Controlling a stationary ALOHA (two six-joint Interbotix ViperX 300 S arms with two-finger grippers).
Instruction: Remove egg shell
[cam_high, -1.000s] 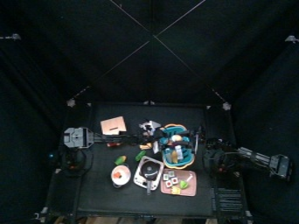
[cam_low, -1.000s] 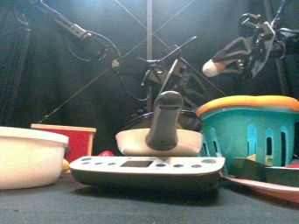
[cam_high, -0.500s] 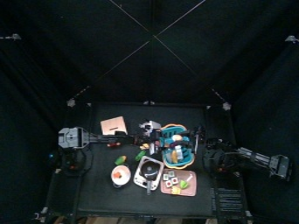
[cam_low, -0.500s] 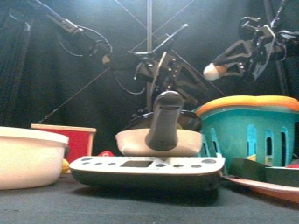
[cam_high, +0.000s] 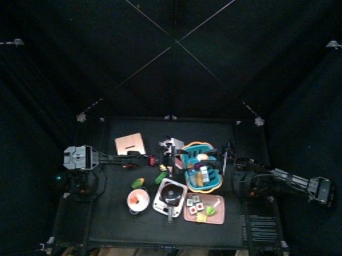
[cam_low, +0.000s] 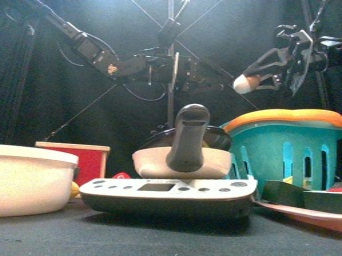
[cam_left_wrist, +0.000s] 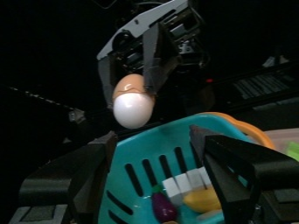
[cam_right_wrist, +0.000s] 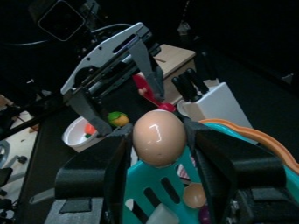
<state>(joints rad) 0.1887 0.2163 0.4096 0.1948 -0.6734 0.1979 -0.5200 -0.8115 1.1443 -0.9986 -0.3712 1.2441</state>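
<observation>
My right gripper (cam_right_wrist: 160, 144) is shut on a half-shelled egg (cam_right_wrist: 160, 138) and holds it in the air above the teal basket (cam_low: 283, 150). In the front view the egg (cam_low: 245, 84) hangs at the upper right under the right gripper (cam_low: 262, 72). My left gripper (cam_left_wrist: 163, 166) is open and empty and faces the egg (cam_left_wrist: 131, 105) from a short distance, apart from it. In the front view the left gripper (cam_low: 160, 68) is high, left of the egg. A loose piece of shell shows in the basket.
A mortar with a pestle (cam_low: 189, 140) stands on a kitchen scale (cam_low: 167, 195). A white bowl (cam_low: 30, 180) and a red box (cam_low: 83, 158) are at the left, a pink plate (cam_low: 310, 212) at the right. The red box's wooden top is at the back left.
My left gripper has risen and drawn back to the left, away from the egg. The right gripper has kept its hold and the egg has dipped slightly.
</observation>
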